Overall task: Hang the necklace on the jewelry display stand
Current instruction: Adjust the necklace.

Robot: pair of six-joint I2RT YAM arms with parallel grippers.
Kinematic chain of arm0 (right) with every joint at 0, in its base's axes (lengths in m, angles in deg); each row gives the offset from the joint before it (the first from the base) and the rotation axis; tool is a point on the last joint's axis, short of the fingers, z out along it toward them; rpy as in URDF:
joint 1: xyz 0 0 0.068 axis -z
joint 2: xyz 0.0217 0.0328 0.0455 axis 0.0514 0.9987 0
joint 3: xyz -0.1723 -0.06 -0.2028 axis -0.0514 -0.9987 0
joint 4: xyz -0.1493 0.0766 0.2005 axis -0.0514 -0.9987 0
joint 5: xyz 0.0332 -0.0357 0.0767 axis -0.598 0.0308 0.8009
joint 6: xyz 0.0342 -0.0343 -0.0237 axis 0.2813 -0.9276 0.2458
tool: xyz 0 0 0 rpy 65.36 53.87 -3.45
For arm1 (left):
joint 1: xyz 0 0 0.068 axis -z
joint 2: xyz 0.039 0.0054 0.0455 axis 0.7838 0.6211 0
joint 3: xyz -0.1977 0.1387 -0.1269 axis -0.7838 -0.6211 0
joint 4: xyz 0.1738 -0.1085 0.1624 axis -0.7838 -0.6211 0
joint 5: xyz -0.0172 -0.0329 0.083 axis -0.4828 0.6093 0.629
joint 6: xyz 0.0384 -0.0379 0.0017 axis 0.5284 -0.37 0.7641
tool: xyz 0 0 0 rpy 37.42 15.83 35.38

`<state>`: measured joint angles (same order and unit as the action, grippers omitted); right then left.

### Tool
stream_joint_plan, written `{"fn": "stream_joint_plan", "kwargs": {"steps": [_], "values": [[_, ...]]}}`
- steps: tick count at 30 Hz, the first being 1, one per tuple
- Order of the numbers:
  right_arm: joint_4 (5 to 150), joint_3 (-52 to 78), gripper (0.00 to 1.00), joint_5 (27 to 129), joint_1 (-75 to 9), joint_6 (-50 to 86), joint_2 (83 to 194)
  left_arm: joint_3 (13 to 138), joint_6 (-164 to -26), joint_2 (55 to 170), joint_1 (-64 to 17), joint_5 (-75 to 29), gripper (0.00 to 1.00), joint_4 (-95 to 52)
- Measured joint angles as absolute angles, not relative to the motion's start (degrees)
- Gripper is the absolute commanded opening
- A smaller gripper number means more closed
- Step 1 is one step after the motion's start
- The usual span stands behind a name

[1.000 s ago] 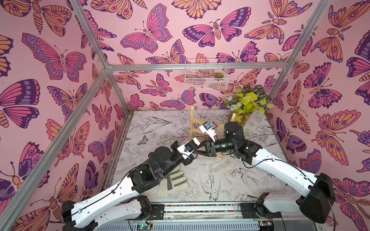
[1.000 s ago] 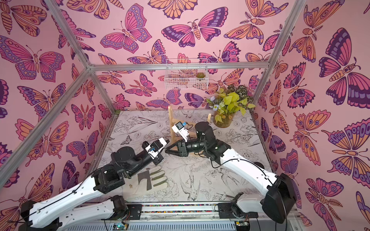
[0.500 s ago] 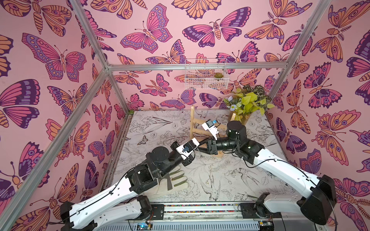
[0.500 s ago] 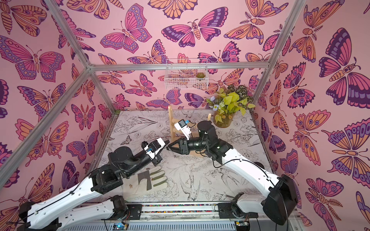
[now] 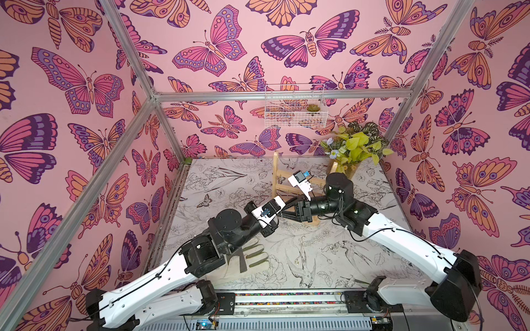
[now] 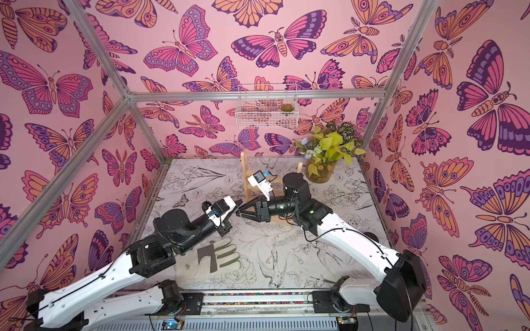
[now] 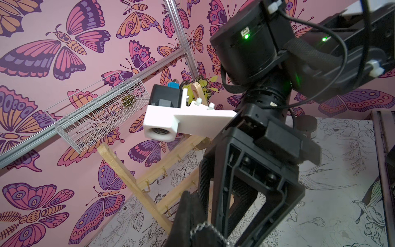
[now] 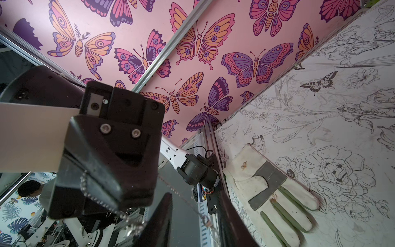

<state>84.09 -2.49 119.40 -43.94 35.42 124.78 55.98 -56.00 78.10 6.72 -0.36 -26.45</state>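
At the left gripper (image 7: 186,205), the necklace (image 7: 205,225) is mostly hidden.

You had two pincers over the desk (image 5: 229,177): one left pincer (image 6: 237,204) and one right pincer (image 6: 238,212). You also had one necklace (image 7: 205,226), one jewelry display stand (image 5: 276,172) with two uprights, one work glove (image 5: 258,256), one white wire basket (image 5: 295,114) holding one small succulent (image 5: 313,108), and one potted plant (image 5: 355,146). The stand's gold hooks were too small to count.
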Motion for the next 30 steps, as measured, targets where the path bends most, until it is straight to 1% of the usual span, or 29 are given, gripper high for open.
{"fn": "stream_joint_plan", "kwargs": {"steps": [5,8,13,18,22,25,27,30], "values": [[84.7,-2.49,0.38,119.79,-44.36,35.42,126.02,56.16,-56.07,78.1,6.72,-0.38,0.0,-26.47],[84.98,-2.49,0.4,119.88,-45.12,35.42,126.9,56.31,-56.24,78.1,6.72,-0.65,0.0,-26.45],[85.22,-2.47,0.4,119.4,-45.95,35.84,128.65,56.84,-56.48,78.13,6.72,-1.63,0.0,-26.38],[85.18,-2.47,0.29,116.71,-45.95,35.9,128.73,56.86,-57.29,77.84,6.72,-2.11,0.0,-26.32],[85.27,-2.47,0.12,115.05,-45.95,36.58,128.73,56.86,-57.53,76.92,6.72,-2.09,0.0,-26.23],[85.42,-2.47,0.04,114.08,-45.95,36.73,128.65,56.86,-57.58,76.0,6.72,-2.07,0.0,-25.9],[85.62,-2.49,0.01,113.47,-45.95,36.76,128.32,56.86,-57.6,75.66,6.7,-2.04,0.0,-25.79],[85.64,-2.49,0.0,112.25,-45.95,36.67,127.22,56.84,-57.73,75.66,6.72,-2.02,0.0,-25.51]]}}
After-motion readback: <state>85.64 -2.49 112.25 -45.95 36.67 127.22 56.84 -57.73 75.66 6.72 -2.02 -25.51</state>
